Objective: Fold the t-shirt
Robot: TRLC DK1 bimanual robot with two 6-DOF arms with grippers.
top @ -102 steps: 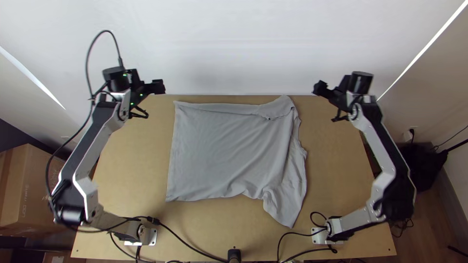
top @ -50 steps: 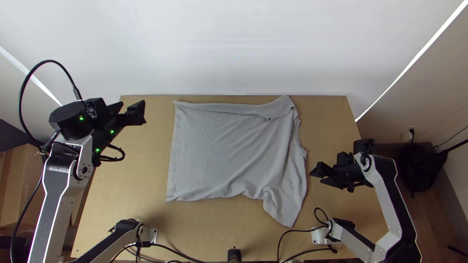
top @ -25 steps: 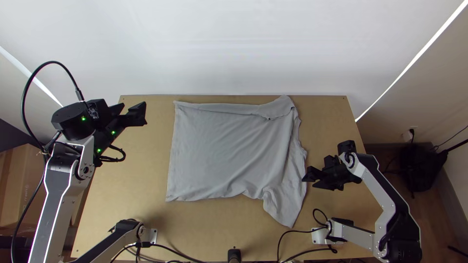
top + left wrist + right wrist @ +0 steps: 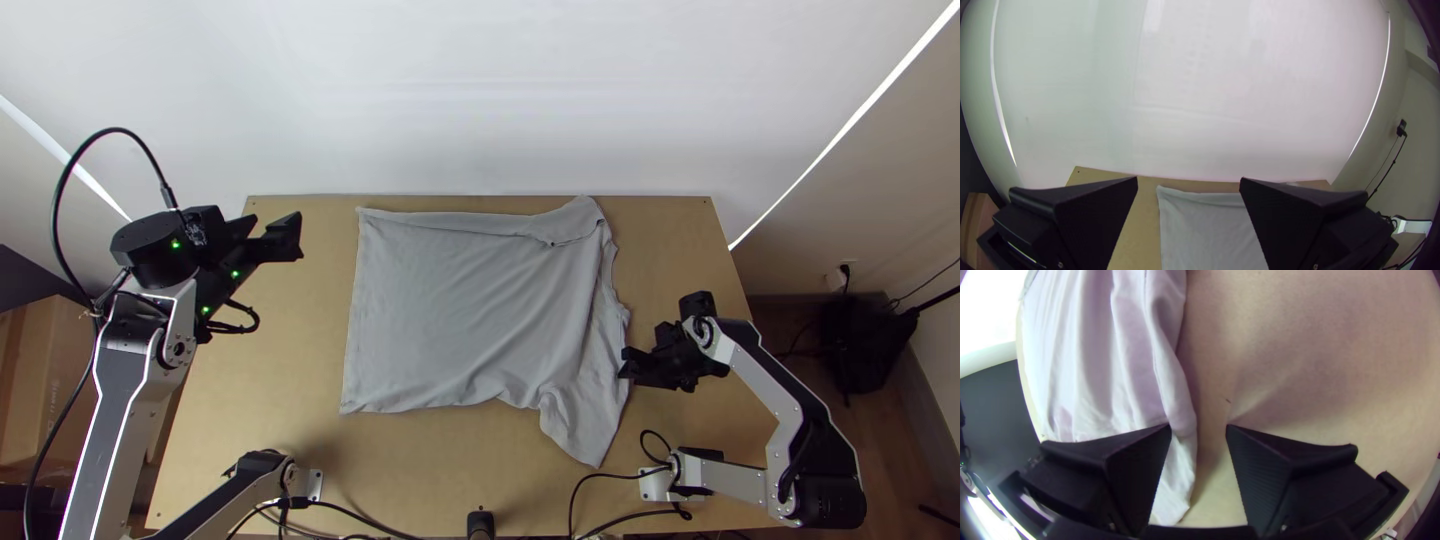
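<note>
The grey t-shirt [image 4: 470,310] lies mostly flat, its far edge turned over in a narrow strip, with rumples at its right side and a sleeve pointing to the near right. Off its left side, my left gripper [image 4: 270,232] is held raised; in the left wrist view the gripper [image 4: 1188,182] stands wide open, the shirt [image 4: 1205,230] farther off. My right gripper [image 4: 625,362] is at the shirt's right edge, by the sleeve. In the right wrist view the gripper [image 4: 1198,427] is open, with the shirt's edge [image 4: 1180,415] between its fingers; contact is unclear.
Bare wooden tabletop [image 4: 270,370] surrounds the shirt. Black cables [image 4: 385,500] run along the near edge by the arm bases. A white wall [image 4: 480,100] rises behind the far edge, and a cardboard box [image 4: 50,380] stands off the left side.
The left arm first drew back toward the near left, then hardly moved. My right gripper came down from the far right toward the near side, then leftward to the shirt's edge. The shirt has not moved.
</note>
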